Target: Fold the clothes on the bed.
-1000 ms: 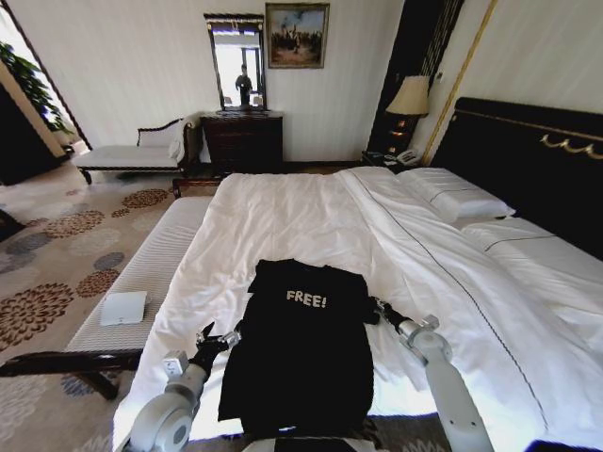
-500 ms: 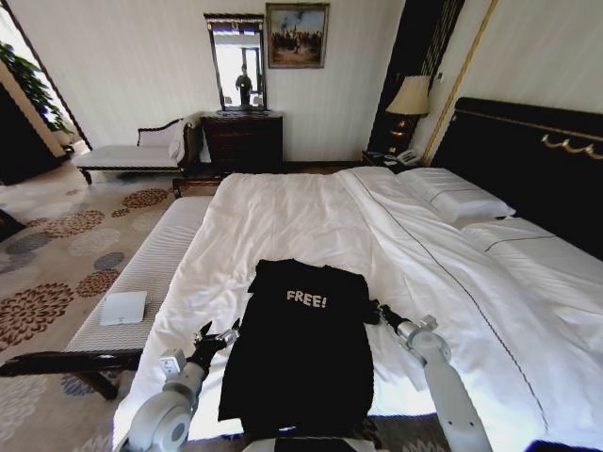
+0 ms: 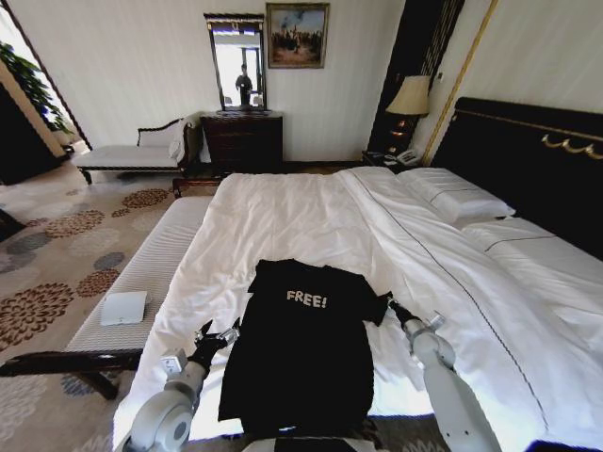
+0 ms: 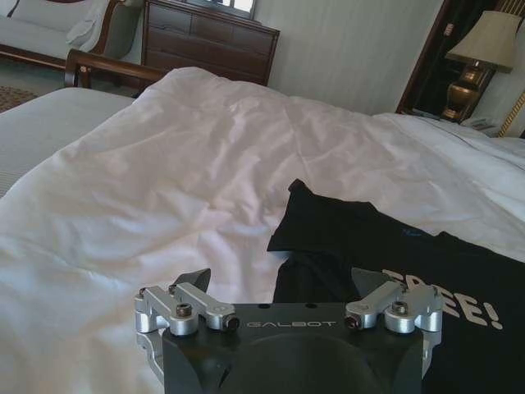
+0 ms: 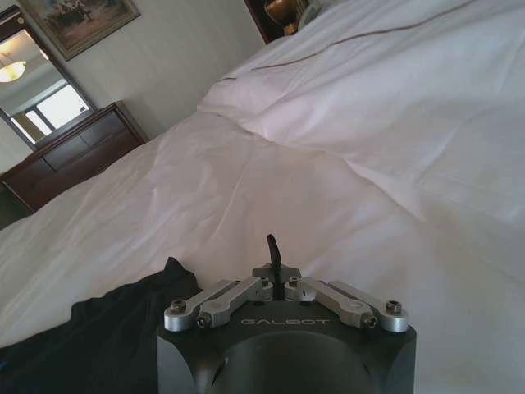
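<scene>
Grippers first, nearest to us. We find the left gripper (image 3: 219,335) low over the white duvet just beside the left edge of the black T-shirt (image 3: 303,347); in the left wrist view its fingers (image 4: 195,281) stand wide apart, with nothing between them and the shirt's near sleeve lying just ahead. We find the right gripper (image 3: 388,305) at the shirt's right sleeve; in the right wrist view (image 5: 274,250) its metal linkages are drawn together and the dark fingertips meet in one thin point. We see the edge of the shirt's right sleeve pinched between them, pulled outward.

We note the T-shirt lies flat, chest up, on the near end of the bed (image 3: 311,212), hem toward the robot and collar away. It is soft black fabric with white "FREE!" lettering (image 3: 306,298); both short sleeves are spread, and the cloth shows slight creases at the left sleeve.

We record the duvet as white, soft and lightly rumpled, with a thin dark piping line running along its right part. Left of the bed stands a bench (image 3: 141,278) with a white ribbed cushion and dark frame, bearing a small white folded cloth (image 3: 123,307). Farther off lie two white pillows (image 3: 457,200) against a tall black headboard (image 3: 528,165) with gold trim. Beyond are a dark wood dresser (image 3: 243,139), a mirror (image 3: 236,62), a framed painting (image 3: 297,35) and a lamp (image 3: 410,98).
</scene>
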Controlling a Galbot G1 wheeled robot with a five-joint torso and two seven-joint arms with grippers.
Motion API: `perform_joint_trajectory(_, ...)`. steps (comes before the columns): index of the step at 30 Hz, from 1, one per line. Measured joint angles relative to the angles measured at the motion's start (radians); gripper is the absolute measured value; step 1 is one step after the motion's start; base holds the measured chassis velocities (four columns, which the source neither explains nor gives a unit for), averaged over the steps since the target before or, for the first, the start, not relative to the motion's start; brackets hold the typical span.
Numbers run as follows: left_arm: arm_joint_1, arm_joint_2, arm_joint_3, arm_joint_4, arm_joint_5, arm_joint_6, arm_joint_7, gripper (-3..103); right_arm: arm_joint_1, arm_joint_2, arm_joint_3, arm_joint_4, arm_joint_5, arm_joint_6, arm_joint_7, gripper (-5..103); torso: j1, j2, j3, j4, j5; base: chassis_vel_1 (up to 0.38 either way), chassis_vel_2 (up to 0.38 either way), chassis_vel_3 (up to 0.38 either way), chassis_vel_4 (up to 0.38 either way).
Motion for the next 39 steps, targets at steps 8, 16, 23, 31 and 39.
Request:
perform_joint_trajectory(8,-0.010,0.000,0.005,0.003,0.001,-0.003,0.001,98,-0.038,0.015,0.011,0.016,-0.109,0.082,-0.002,1,0.000,0.000,0.000,0.0000,-0.0001,0.000,0.000,0.000,0.000)
perform_joint_trajectory(16,-0.013,-0.002,0.007,0.010,0.001,-0.004,0.001,98,-0.028,0.014,-0.017,0.005,-0.146,0.088,-0.004,1,0.000,0.000,0.000,0.0000,-0.0002,0.000,0.000,0.000,0.000)
perform_joint_trajectory(23,-0.034,0.017,0.015,0.030,-0.008,-0.002,0.003,98,-0.040,0.016,-0.014,0.005,-0.144,0.079,0.000,22,0.000,0.000,0.000,0.0002,-0.0002,0.000,0.000,0.000,0.000)
perform_joint_trajectory(31,-0.299,0.069,0.100,0.187,-0.208,0.032,-0.022,98,-0.110,0.017,0.015,0.043,-0.147,0.075,0.007,54,0.000,0.000,0.000,0.0001,-0.0002,0.000,0.000,0.000,0.000)
perform_joint_trajectory(39,-0.631,0.006,0.247,0.494,-0.412,0.068,-0.015,92,-0.137,0.011,0.044,0.082,-0.147,0.056,0.033,82,0.000,0.000,0.000,-0.0002,-0.0001,0.000,0.000,0.000,0.000)
